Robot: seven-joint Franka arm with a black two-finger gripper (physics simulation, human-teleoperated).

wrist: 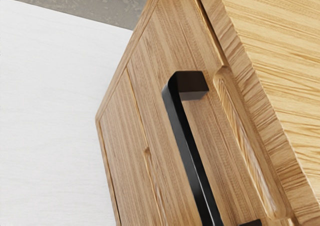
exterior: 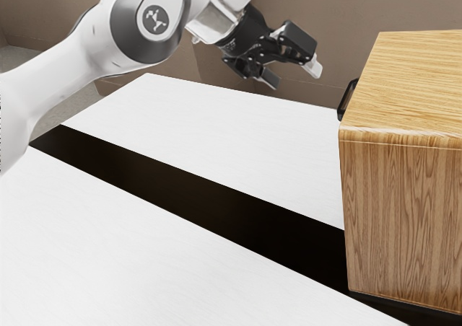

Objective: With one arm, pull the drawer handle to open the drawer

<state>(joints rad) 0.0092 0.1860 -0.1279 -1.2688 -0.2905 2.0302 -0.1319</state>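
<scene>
1. Two fingers of the gripper (exterior: 292,71) stand apart and hold nothing; it hangs above the table (exterior: 216,135), near the handle but not touching it.
2. The handle (wrist: 187,146) is a thin black bar, horizontal on the drawer (wrist: 142,151) front.
3. It looks stiff and smooth. I would clamp across its middle and pull steadily.

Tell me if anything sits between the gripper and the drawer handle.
Nothing visible does. The open gripper hangs apart from the black drawer handle on the wooden cabinet, with only air above the white table between them.
</scene>
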